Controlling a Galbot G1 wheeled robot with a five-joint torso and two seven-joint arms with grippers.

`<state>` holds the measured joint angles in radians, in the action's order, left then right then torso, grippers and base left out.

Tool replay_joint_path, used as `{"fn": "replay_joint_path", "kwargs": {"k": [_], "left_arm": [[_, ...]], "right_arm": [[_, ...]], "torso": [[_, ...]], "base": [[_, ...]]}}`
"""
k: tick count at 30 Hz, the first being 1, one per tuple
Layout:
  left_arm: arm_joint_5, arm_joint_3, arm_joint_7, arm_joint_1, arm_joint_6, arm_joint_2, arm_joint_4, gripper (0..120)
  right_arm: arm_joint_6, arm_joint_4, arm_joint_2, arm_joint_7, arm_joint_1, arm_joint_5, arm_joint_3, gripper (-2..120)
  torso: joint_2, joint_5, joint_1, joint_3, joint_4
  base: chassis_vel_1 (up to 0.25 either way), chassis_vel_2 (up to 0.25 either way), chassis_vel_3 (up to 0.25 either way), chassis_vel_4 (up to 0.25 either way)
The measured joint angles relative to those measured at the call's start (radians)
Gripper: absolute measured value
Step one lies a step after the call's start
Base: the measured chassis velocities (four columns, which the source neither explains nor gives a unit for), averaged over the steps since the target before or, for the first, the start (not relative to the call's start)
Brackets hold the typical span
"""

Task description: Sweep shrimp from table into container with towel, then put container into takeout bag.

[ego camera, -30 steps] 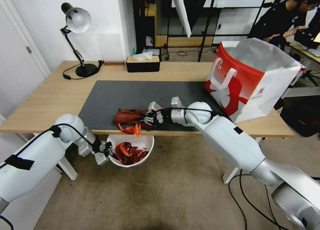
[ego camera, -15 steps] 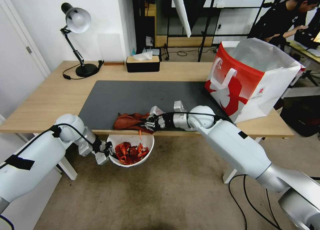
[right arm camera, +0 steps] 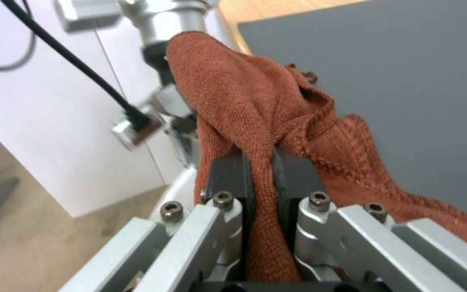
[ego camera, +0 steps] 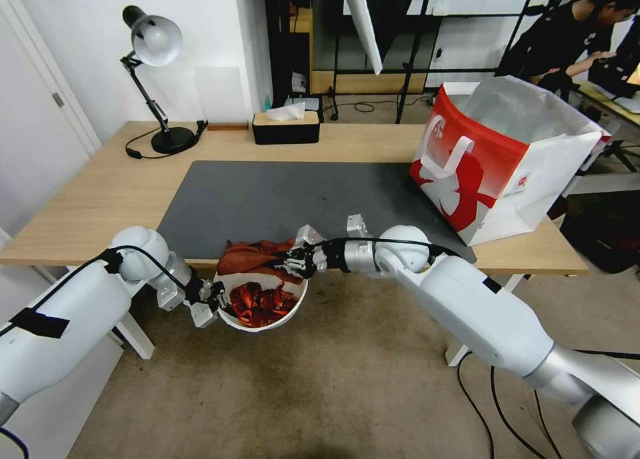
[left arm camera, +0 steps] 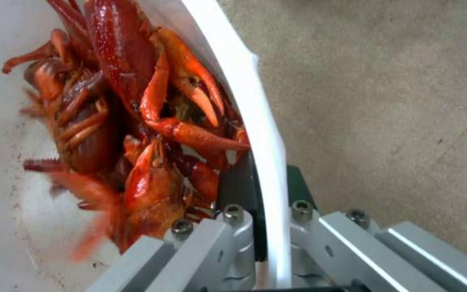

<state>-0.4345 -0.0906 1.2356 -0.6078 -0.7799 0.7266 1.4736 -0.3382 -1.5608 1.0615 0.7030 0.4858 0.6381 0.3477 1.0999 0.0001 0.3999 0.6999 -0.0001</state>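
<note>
The white container (ego camera: pixel 277 317) hangs just below the table's (ego camera: pixel 100 199) front edge, with my left gripper (ego camera: pixel 215 301) shut on its rim (left arm camera: pixel 268 162). Red-orange shrimp (ego camera: pixel 259 303) are piled inside it (left arm camera: pixel 142 134). My right gripper (ego camera: pixel 288 263) is shut on the rust-red towel (ego camera: pixel 250 256), which drapes over the table edge above the container; the pinched fold (right arm camera: pixel 260 162) shows between its pads. The red and white takeout bag (ego camera: pixel 493 159) stands open on the table's right end.
A dark grey mat (ego camera: pixel 287 192) covers the table's middle. A black tissue box (ego camera: pixel 285 127) and a desk lamp (ego camera: pixel 157 79) stand at the back. Beige floor (ego camera: pixel 320 392) lies below, with cables (ego camera: pixel 487 406) at the right.
My right gripper dragged the towel toward the front edge and over it. The shrimp that lay at the edge dropped into the container. The left arm held still.
</note>
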Motion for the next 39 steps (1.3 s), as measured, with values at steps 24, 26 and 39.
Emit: {"fn": "replay_joint_path", "kwargs": {"k": [24, 26, 39], "left_arm": [[-0.003, -0.002, 0.0, -0.002, 0.0, 0.008, -0.006, 0], [-0.005, -0.002, 0.0, -0.006, 0.0, 0.007, -0.004, 0], [-0.011, 0.013, 0.0, -0.026, 0.001, 0.008, 0.013, 0]], "right_arm": [[-0.015, -0.129, -0.051, -0.062, 0.108, 0.101, -0.053, 5], [-0.017, -0.16, -0.064, -0.081, 0.14, 0.144, -0.1, 5], [-0.008, -0.285, -0.064, -0.451, 0.21, 0.449, -0.337, 5]], "torso": [[0.0, 0.0, 0.0, 0.0, 0.0], [0.0, 0.0, 0.0, 0.0, 0.0], [0.0, 0.0, 0.0, 0.0, 0.0]], "base": [[0.0, 0.0, 0.0, 0.0], [0.0, 0.0, 0.0, 0.0], [0.0, 0.0, 0.0, 0.0]]}}
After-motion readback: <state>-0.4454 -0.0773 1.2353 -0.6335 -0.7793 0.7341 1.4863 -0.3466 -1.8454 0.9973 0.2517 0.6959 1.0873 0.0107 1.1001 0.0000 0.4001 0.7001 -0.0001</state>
